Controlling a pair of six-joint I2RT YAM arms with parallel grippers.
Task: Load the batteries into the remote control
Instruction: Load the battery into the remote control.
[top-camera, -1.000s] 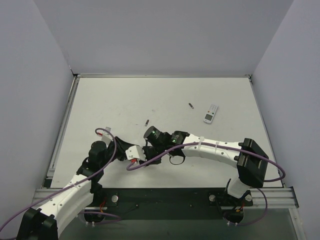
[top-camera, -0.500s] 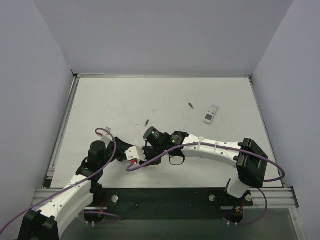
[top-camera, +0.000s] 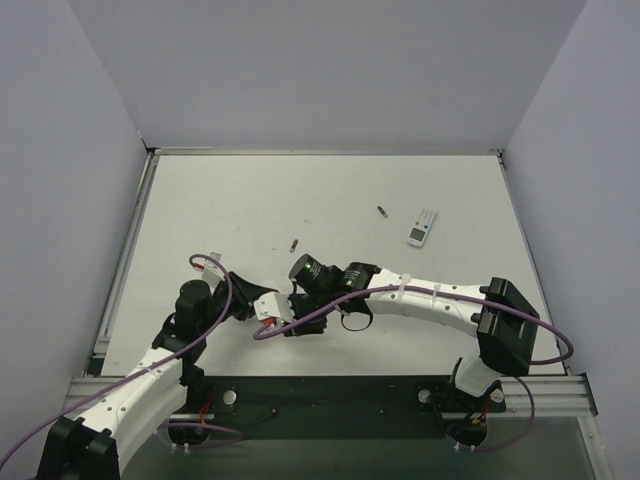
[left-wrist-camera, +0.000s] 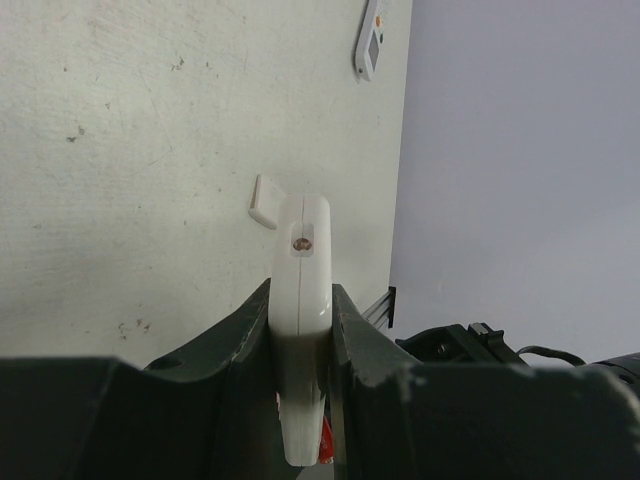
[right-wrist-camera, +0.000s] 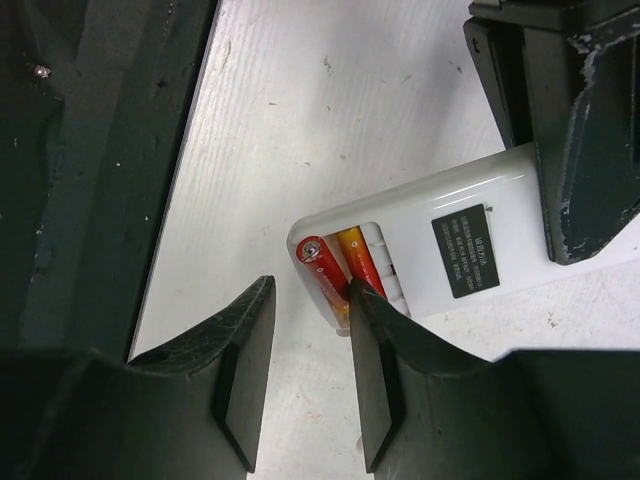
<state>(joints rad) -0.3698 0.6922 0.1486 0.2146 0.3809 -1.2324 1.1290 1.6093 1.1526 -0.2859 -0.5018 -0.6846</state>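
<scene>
White plastic back of the remote control (right-wrist-camera: 450, 250) faces up, with the battery bay open at the end nearest the right pincer (right-wrist-camera: 310, 300). The left pincer (left-wrist-camera: 300, 310) is clamped on the remote's other end, one finger pressed on the white back. Judged: it acts as a vice, keeping the bay exposed and steady for the other arm. Both batteries (right-wrist-camera: 325, 272) sit in the bay, just ahead of the right pincer's tips. The inner one lies flat along the bay. The outer one looks tilted, its near end possibly raised, so likely not fully seated. The right pincer's jaws stand apart, gripping nothing, and the outer battery is just beside the right-hand finger (right-wrist-camera: 385, 370). Judged: released there for a push-down. A small white piece (left-wrist-camera: 265, 202), probably the bay cover, lies on the table (right-wrist-camera: 300, 120) just beyond the left pincer, kept within reach for closing.
</scene>
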